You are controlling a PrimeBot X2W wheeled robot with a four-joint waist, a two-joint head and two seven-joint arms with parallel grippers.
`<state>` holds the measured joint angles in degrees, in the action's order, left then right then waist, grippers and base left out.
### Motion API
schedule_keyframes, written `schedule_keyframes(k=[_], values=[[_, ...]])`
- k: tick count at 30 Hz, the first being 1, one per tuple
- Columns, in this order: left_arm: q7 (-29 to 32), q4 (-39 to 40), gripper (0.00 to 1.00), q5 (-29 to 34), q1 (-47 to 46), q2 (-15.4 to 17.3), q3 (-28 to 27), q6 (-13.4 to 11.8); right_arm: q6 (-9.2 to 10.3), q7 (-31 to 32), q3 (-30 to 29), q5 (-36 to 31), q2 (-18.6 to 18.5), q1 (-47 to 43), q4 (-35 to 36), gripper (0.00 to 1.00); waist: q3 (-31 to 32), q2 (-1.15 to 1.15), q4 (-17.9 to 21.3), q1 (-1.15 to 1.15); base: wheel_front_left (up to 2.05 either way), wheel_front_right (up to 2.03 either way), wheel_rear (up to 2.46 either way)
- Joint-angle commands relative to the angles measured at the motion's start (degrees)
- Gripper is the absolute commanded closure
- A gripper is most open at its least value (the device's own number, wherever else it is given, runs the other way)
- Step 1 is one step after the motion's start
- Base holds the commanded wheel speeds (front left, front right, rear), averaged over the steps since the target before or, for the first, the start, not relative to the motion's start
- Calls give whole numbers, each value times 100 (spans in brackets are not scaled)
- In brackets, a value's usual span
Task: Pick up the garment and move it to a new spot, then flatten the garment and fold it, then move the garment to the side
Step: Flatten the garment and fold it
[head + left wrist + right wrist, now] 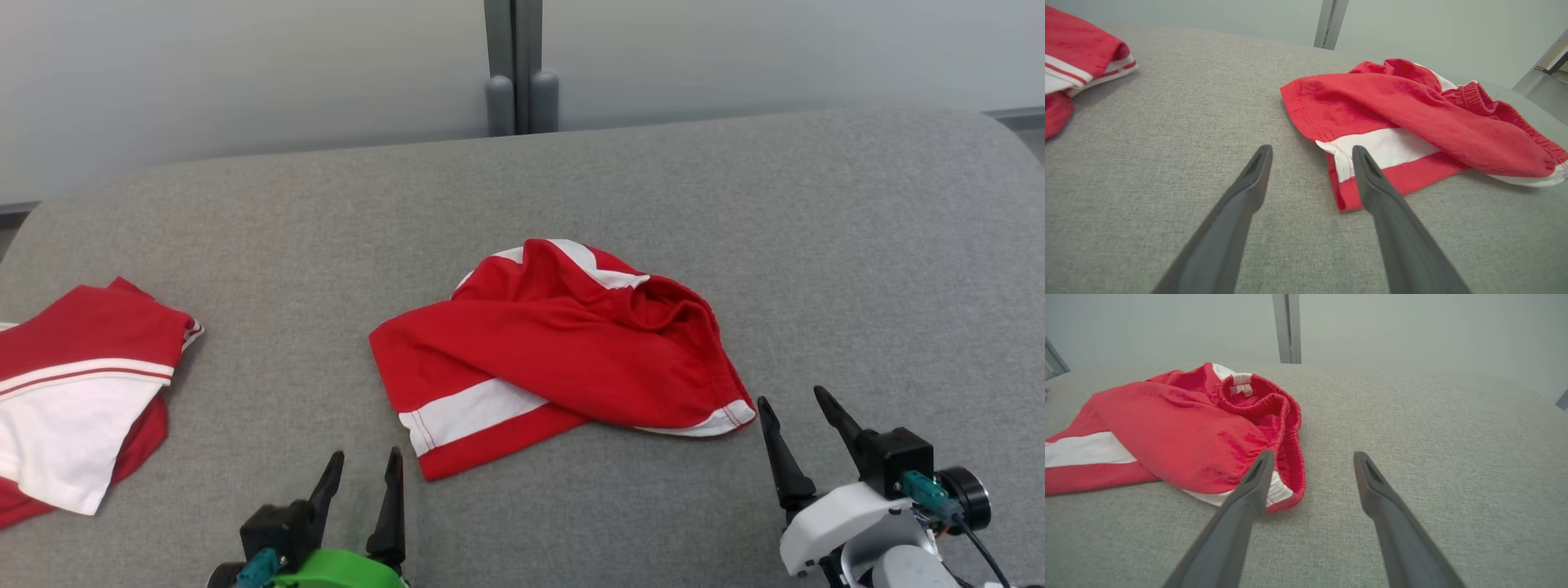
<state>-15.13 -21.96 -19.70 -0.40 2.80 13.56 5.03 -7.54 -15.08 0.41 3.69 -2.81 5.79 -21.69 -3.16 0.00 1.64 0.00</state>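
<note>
My left gripper [366,454] stands spread, its fingers pinching nothing, with the tips just beside the near hem corner of the garment [563,343]. My right gripper [790,396] is spread and empty too, just beside the opposite corner, where a white trim edge meets the grey cloth of the desk [735,204]. The garment looks like a pair of red shorts with a white band. It lies crumpled near the middle of the desk, between my two grippers and a little beyond them, with one red layer thrown slantwise over the band and the elastic waist [1257,404] bunched up on my right side. I judge the pick-up has not begun, and most of the risk lies in it. The layers overlap, so a shallow pinch may take the top fold alone, and the rest would then hang twisted and be harder to flatten. A pinch that goes too deep may catch the desk's cloth along with the hem and drag it. If my two grippers close on unmatched parts, one on a leg hem and the other on the gathered waist, the garment would lift skewed. A second red and white garment [73,392] lies well apart at my left, so a new spot chosen that way could put one on the other.
</note>
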Motion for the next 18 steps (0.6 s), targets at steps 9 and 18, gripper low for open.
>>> schedule_keyframes(k=[9,18], values=[[-3,-408,0,-489,-661,23,310,201,10,-13,130,-121,-21,313,64,0,-559,0,148,0,0,0,0],[-3,-781,0,-845,-931,25,578,251,10,-13,230,-109,-20,434,82,0,-755,0,208,0,0,0,0]])
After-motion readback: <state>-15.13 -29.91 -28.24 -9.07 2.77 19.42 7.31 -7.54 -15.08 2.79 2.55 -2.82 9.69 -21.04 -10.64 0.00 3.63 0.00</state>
